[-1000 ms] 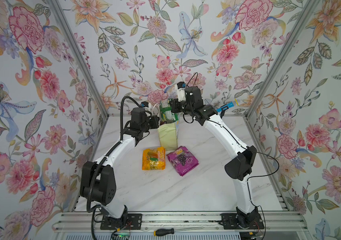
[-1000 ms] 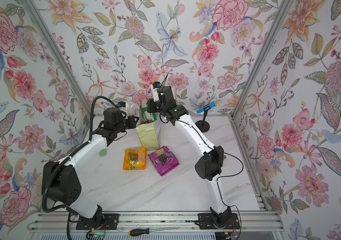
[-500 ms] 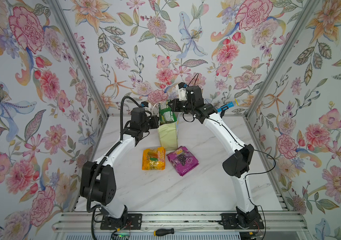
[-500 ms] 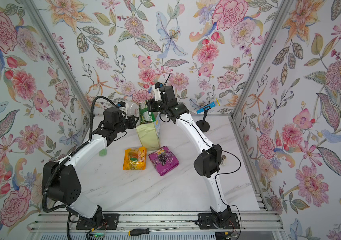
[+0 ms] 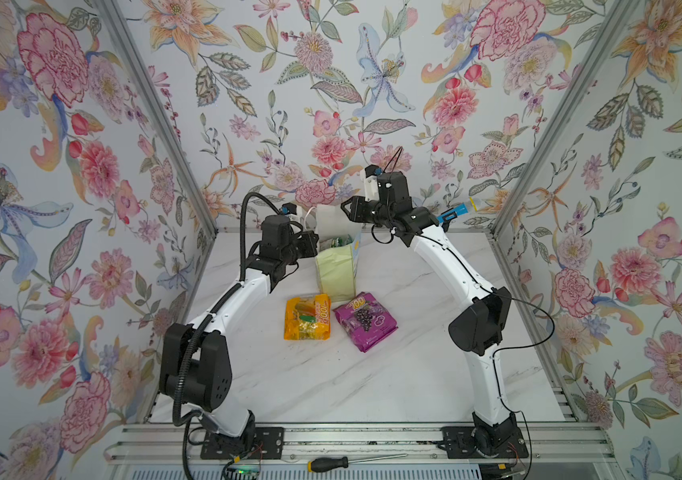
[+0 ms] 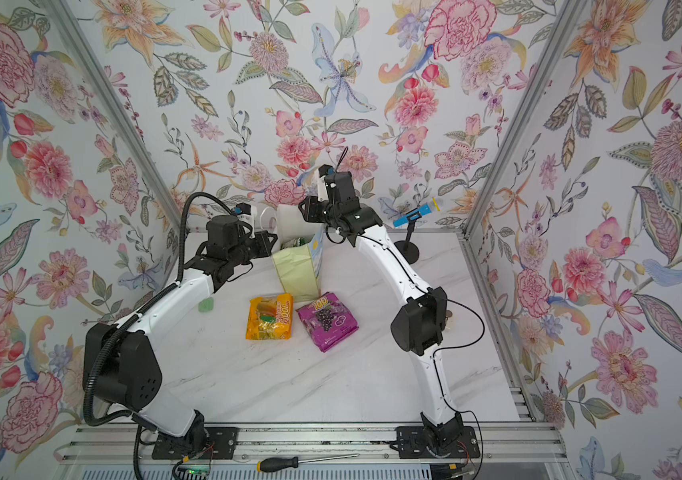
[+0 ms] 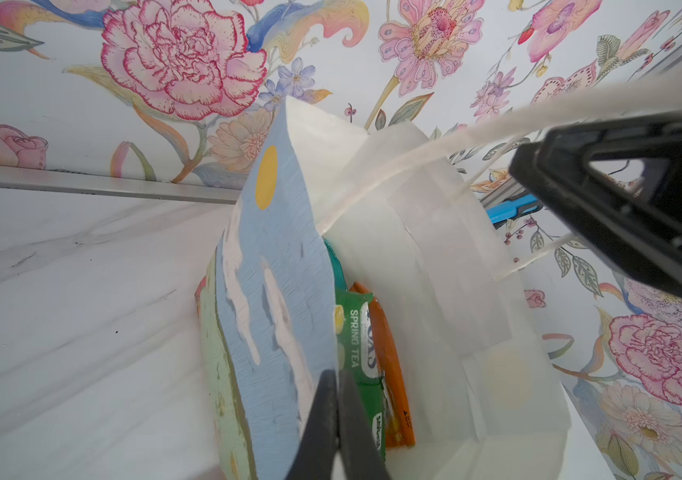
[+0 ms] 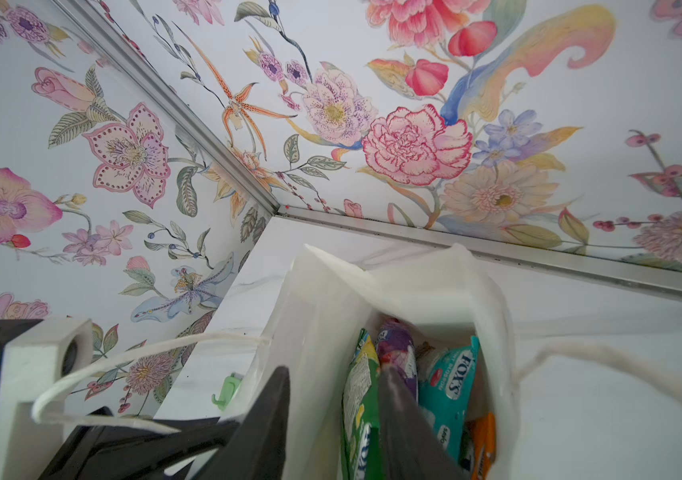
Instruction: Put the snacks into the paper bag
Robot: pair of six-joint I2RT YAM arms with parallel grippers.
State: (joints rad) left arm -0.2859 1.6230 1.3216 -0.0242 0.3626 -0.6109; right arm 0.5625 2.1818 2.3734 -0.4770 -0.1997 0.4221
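Paper bag (image 5: 337,270) stands upright at the back centre of the marble table (image 5: 331,386), mouth open. Seen inside, on edge: green packet (image 7: 358,353), orange packet (image 7: 393,374), teal FOX'S packet (image 8: 451,382), purple-red packet (image 8: 397,349). Orange-yellow packet (image 5: 307,316) and purple grape packet (image 5: 364,321) lie flat side by side just in front of the bag. Left gripper (image 7: 337,399) is clamped on the rim of the bag's blue-printed face. Right gripper (image 8: 335,370) hangs at the bag's mouth with jaws parted, grasping nothing: one finger outside the wall, one over the opening.

"SPRING TEA" is printed on a glossy green packet (image 7: 356,353). "FOX'S" is seen on a teal packet (image 8: 451,386), and "100" on a purple packet (image 5: 366,322).
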